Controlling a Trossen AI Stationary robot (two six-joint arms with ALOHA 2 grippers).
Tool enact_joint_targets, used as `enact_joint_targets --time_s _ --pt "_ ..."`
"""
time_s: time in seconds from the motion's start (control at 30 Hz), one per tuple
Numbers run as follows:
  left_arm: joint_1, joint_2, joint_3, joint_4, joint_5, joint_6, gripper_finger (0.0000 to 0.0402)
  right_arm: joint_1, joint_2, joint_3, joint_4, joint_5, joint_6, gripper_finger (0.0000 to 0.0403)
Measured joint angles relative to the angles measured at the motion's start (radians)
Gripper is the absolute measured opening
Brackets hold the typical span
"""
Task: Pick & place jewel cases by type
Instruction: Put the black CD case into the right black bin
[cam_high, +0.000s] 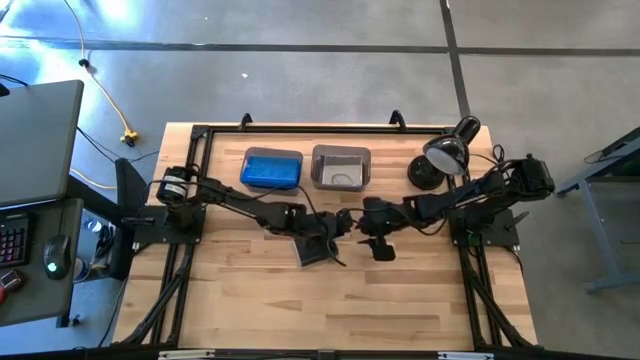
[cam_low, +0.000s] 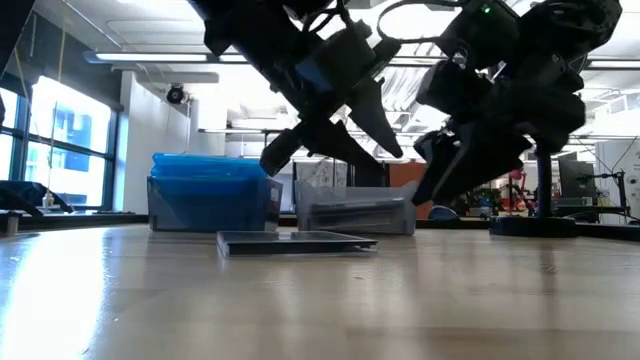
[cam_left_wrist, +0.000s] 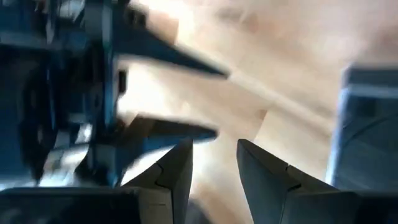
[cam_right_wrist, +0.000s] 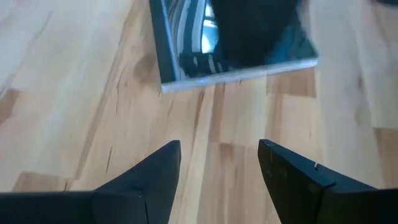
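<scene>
- Sorting looks close to finished: only one black case lies loose on the table, flat on the wood, nearer the front edge than the two bins.
- Both end effectors hang close to that black case. The left end effector is over its far edge, fingers parted with nothing between them; the right end effector is just beside the case on the lamp side, fingers spread wide and empty.
- From the right wrist view the black case sits ahead of the spread fingers, apart from them, its glossy face reflecting the arm.
- Beyond the case, the blue-filled bin holds blue cases stacked to its rim; how many I cannot tell.
- Next to it, toward the lamp, the grey bin shows something dark lying low inside, probably black cases, though the count is hidden.
- What seems left is lifting this last black case and setting it in the grey bin.
- A desk lamp stands past the grey bin, near the right arm's base, and could crowd a wide swing.
- With the two arms so close together near the case, they risk bumping each other.
</scene>
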Motion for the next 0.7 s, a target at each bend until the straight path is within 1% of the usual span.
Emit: enact_joint_targets --time_s 0.03,0.13,0.23,0.3,0.33,0.43,0.47,0.53,0.6,0.67,0.7 --pt "-0.004 0.000 0.000 0.002 -0.045 -0.010 0.0122 0.000 0.000 0.000 0.007 0.001 0.000 0.0213" --pt "-0.021 0.000 0.002 0.008 -0.252 -0.102 0.0122 0.002 0.000 -0.001 0.002 0.019 0.000 0.0213" --pt "-0.045 0.000 0.034 -0.048 -0.448 -0.276 0.0122 0.002 0.000 -0.002 0.018 0.055 0.007 0.0213" --pt "-0.055 -0.001 0.052 -0.145 -0.522 -0.432 0.0122 0.005 0.000 -0.002 0.041 0.086 0.018 0.0213" --pt "-0.055 -0.001 0.060 -0.221 -0.552 -0.511 0.0122 0.010 0.000 -0.002 0.050 0.102 0.021 0.0213" --pt "-0.049 -0.025 0.085 -0.533 -0.618 -0.806 0.0122 0.046 0.008 -0.003 0.081 0.139 0.006 0.0213" --pt "-0.039 -0.039 0.098 -0.629 -0.618 -0.912 0.0122 0.064 0.012 -0.003 0.093 0.158 -0.003 0.0213" --pt "-0.033 -0.081 0.107 -0.832 -0.570 -1.125 0.0122 0.098 0.028 -0.003 0.108 0.212 -0.012 0.0213" --pt "-0.022 -0.120 0.107 -0.998 -0.475 -1.309 0.0122 0.119 0.047 -0.003 0.135 0.250 0.007 0.0213" --pt "-0.024 -0.152 0.106 -1.135 -0.369 -1.455 0.0122 0.127 0.082 0.004 0.155 0.252 0.036 0.0213" --pt "-0.025 -0.166 0.105 -1.178 -0.322 -1.509 0.0122 0.127 0.101 0.015 0.163 0.249 0.045 0.0213"
